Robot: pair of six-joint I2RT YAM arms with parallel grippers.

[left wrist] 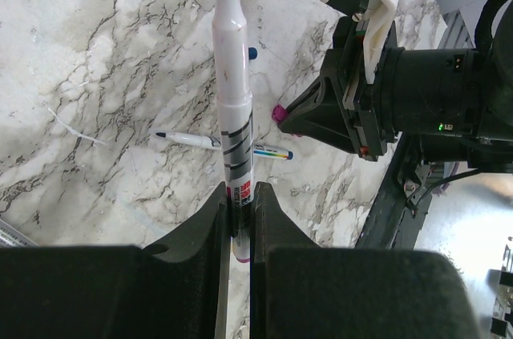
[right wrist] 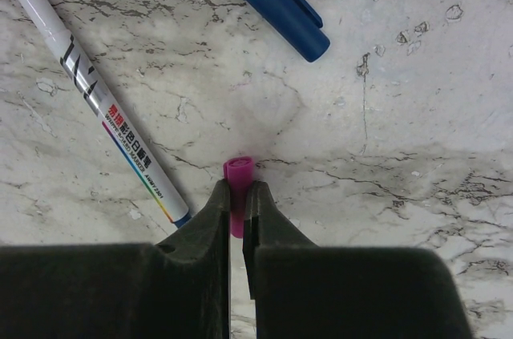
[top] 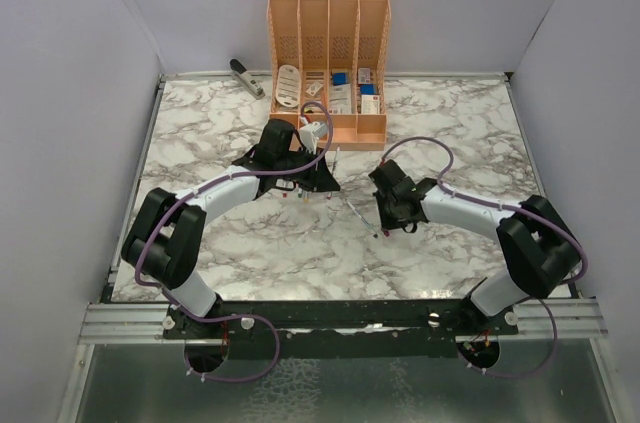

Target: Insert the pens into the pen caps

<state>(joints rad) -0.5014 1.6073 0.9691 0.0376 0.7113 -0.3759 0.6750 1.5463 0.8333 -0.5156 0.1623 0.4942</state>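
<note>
Right gripper (right wrist: 239,195) is pinching a magenta cap (right wrist: 238,169); left gripper (left wrist: 240,195) is holding a pen (left wrist: 231,74) upright; probably lifting and aligning them is coming next.

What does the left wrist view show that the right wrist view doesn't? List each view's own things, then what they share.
Left wrist only: the left gripper shut on a red-tipped pen, which points towards the camera.
Right wrist only: the blue cap seen whole, clip included; the other view gives at most a blue speck behind the held pen.
Both: the right gripper shut on the magenta cap, and the lying pen on the marble table.
</note>
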